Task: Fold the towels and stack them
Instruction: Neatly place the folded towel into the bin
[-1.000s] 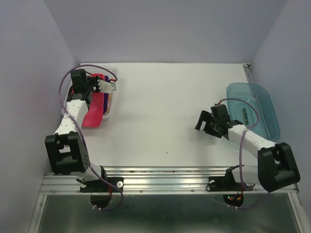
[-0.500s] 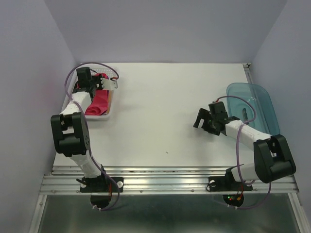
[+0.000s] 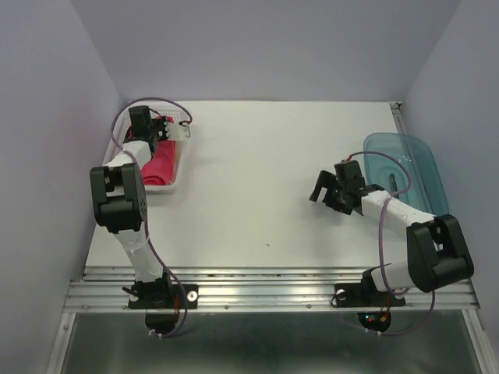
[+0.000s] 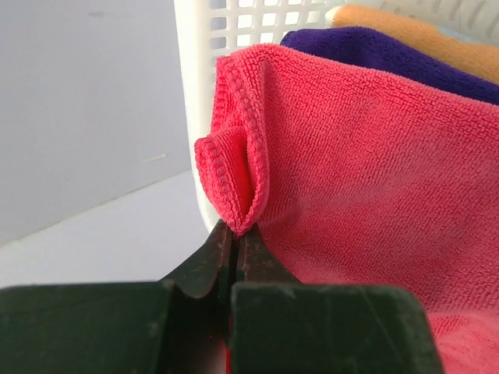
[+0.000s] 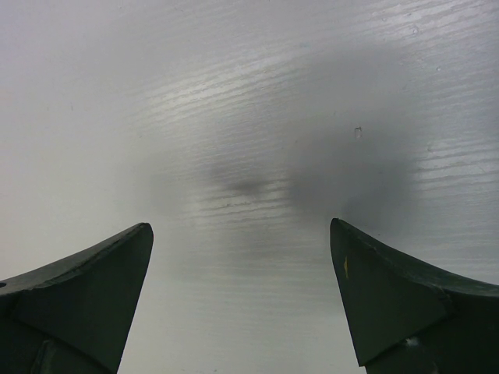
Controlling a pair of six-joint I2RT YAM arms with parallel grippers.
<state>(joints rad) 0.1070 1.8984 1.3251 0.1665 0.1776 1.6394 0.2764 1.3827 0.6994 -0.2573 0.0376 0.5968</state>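
The pink-red towel (image 4: 366, 179) lies in the white basket (image 3: 173, 183) at the table's far left and also shows from above (image 3: 160, 165). My left gripper (image 4: 234, 231) is shut on a folded edge of it, next to the basket's wall (image 4: 204, 47). Behind it lie the dark purple towel (image 4: 390, 54) and the orange towel (image 4: 421, 35). From above, my left gripper (image 3: 160, 134) is over the basket's far end. My right gripper (image 5: 242, 234) is open and empty over bare table, and also shows from above (image 3: 326, 191).
A teal translucent tub (image 3: 407, 175) stands at the right edge, just behind my right arm. Purple walls close in the table on the left, back and right. A metal rail (image 3: 273, 276) runs along the near edge.
My left arm has drawn back toward the far left corner, and the pink-red towel that hung over the basket's near edge now lies back inside it. My right gripper shifted slightly.
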